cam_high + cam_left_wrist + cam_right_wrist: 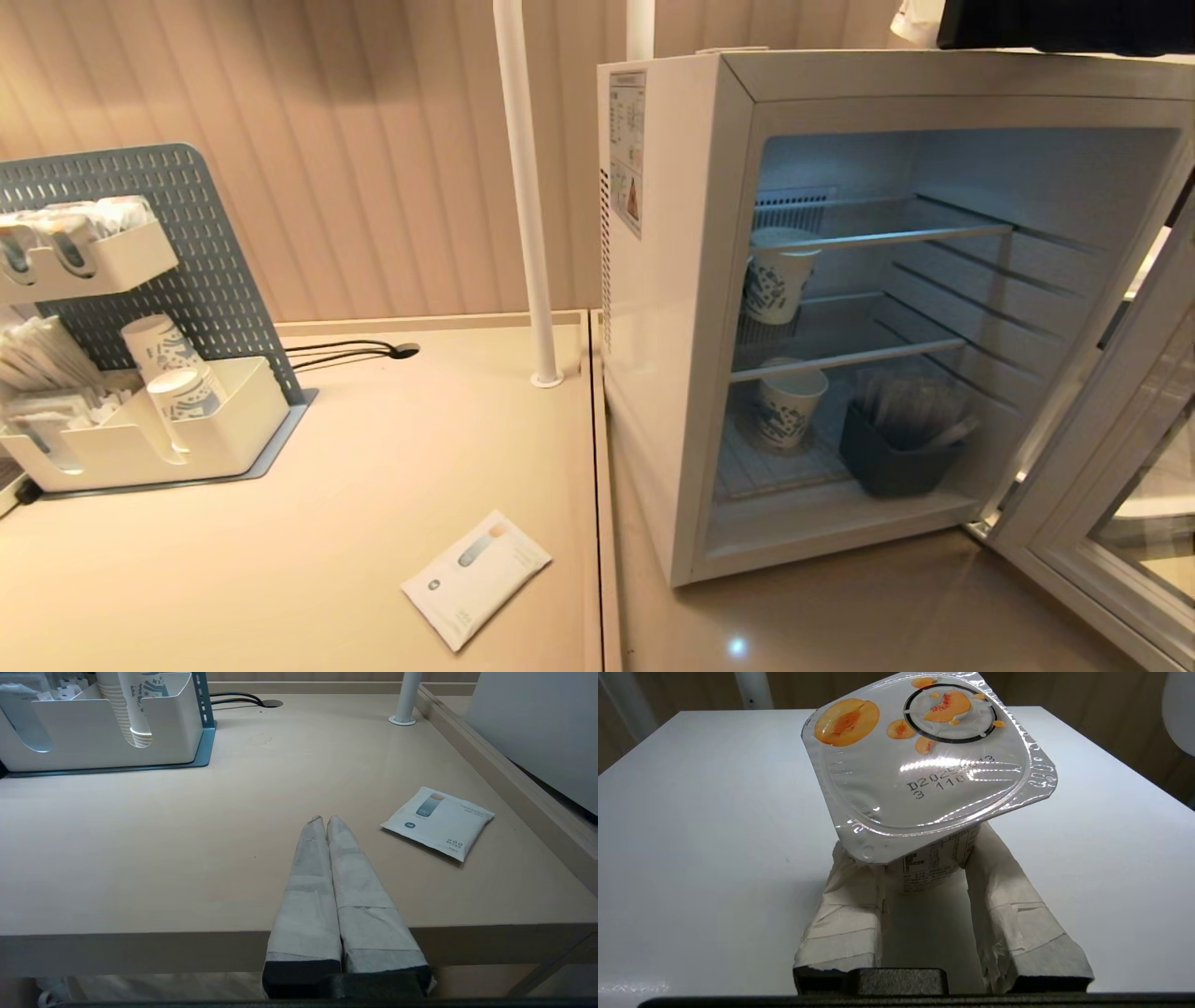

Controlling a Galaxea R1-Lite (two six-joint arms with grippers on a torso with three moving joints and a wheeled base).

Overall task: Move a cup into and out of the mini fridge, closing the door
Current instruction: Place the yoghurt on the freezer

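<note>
One cup (924, 760) is being gripped by the right hand (924, 877) over a white surface, outside the fridge (681, 308), whose door (1111, 467) is standing open, while the left hand (325, 826) is resting closed and empty above the counter (187, 849).

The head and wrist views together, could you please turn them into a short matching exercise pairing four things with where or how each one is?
Things:
1. cup
2. door
3. left gripper
4. flat white packet

States:
a. swung open at the fridge's right
b. lying on the beige table, touched by nothing
c. clamped between the right gripper's padded fingers, over a white flat surface
d. shut and empty, above the table near its front edge

Pairs: 1-c, 2-a, 3-d, 4-b
</note>
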